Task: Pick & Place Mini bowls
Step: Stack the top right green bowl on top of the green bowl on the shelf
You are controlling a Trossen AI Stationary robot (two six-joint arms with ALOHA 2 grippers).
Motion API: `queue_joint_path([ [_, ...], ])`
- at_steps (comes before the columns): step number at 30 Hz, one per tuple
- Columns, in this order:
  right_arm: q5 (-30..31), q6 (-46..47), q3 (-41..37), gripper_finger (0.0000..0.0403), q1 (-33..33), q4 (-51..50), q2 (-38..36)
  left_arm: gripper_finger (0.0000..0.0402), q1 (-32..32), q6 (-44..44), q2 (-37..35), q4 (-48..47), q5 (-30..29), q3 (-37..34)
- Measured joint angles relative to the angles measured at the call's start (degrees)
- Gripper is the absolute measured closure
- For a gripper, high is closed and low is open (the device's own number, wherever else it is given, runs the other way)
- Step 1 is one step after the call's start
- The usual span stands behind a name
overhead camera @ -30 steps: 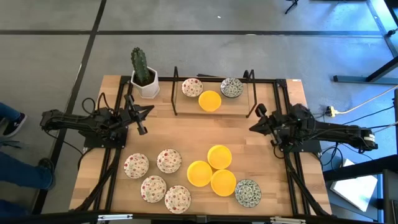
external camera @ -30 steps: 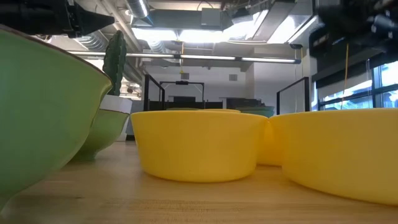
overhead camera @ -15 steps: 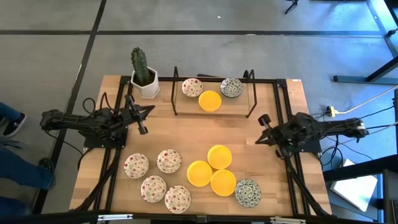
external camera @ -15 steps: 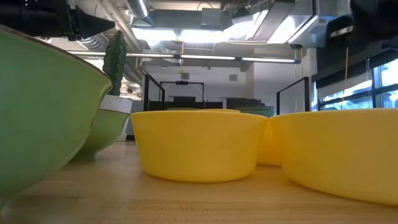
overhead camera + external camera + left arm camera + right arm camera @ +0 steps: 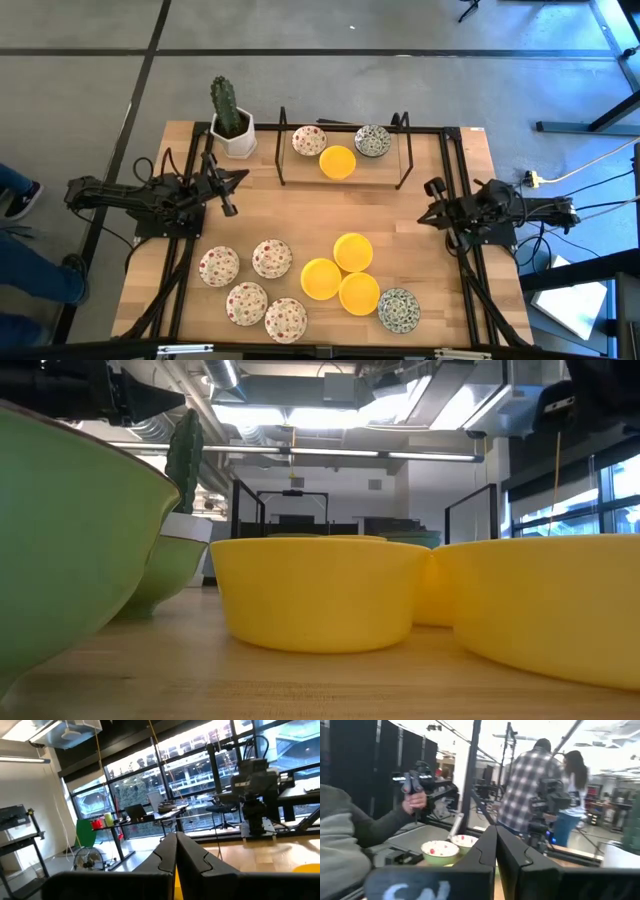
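Observation:
Near the table's front lie several mini bowls: three yellow ones (image 5: 340, 273), several red-speckled ones (image 5: 250, 285) and a green-grey one (image 5: 398, 309). Each rests on its base on the wood. Three more bowls, red-speckled (image 5: 309, 140), yellow (image 5: 337, 162) and green-grey (image 5: 372, 141), sit inside the black frame at the far edge. My left gripper (image 5: 227, 197) hovers shut at the table's left, above the wood and holding nothing. My right gripper (image 5: 428, 203) is shut and empty at the table's right. In both wrist views the fingers (image 5: 176, 851) (image 5: 496, 842) lie together.
A white pot with a green cactus (image 5: 230, 122) stands at the far left corner. A black wire frame (image 5: 402, 165) borders the far bowls. Black rails run down both sides of the table. People stand in the room beyond, one holding a hand-held device (image 5: 417, 785).
My right arm has folded back toward the table's right edge, and its gripper has swung round while staying shut. The bowls have not moved.

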Motion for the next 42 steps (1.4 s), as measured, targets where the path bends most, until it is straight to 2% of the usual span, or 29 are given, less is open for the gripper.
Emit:
queue_joint_path([
  [4,0.6,-1.53,0.04,0.0389,0.0,-1.55,0.02,0.0394,0.0,0.79,0.01,2.03,1.44,0.0],
  [6,2.27,-1.57,0.04,0.0389,0.0,-1.56,0.02,0.0394,-0.16,-2.58,0.01,4.7,2.52,0.0],
  [9,5.91,-1.51,0.04,0.0388,0.0,-1.74,0.02,0.0397,-1.3,-7.95,-0.03,11.38,8.53,0.2],
  [11,6.41,-2.83,0.04,0.0388,0.0,-2.31,0.04,0.0399,-2.56,-7.96,0.56,10.18,10.99,2.11],
  [13,6.61,-4.16,0.04,0.0388,0.0,-2.94,0.04,0.0399,-4.19,-9.78,2.44,7.77,6.81,5.54],
  [16,9.42,-4.09,0.06,0.0389,0.0,-4.76,0.02,0.0399,-7.52,-13.94,9.65,1.89,-1.63,12.23],
  [20,11.08,-4.0,-0.31,0.0392,0.0,-7.73,0.02,0.0398,-12.9,-15.42,23.78,-9.28,-7.23,22.51],
  [23,11.04,-3.69,-0.31,0.0393,0.0,-7.9,0.04,0.0398,-16.77,-17.22,34.48,-17.24,-18.2,30.51],
  [26,11.02,-3.66,-0.31,0.039,0.0,-6.73,0.04,0.0394,-19.59,-21.06,44.09,-31.62,-26.94,38.93],
  [30,11.44,-2.0,-0.33,0.0389,0.0,-4.41,0.04,0.0374,-22.05,-34.77,53.35,-51.36,-32.33,51.07],
  [33,13.02,-0.6,-0.35,0.0389,0.0,0.0,0.04,0.035,-23.49,-42.74,57.85,-63.31,-28.36,59.91],
  [36,14.59,-1.17,-0.35,0.0389,0.0,6.08,0.04,0.0319,-23.84,-46.48,60.96,-72.03,-17.27,66.62],
  [38,16.05,-1.35,-0.35,0.0389,0.0,10.14,0.04,0.0297,-22.64,-48.75,62.91,-77.32,-10.22,68.89],
  [42,16.6,-3.5,-0.35,0.0389,-0.02,15.92,0.04,0.0257,-19.69,-52.08,66.68,-82.74,-3.68,69.19],
])
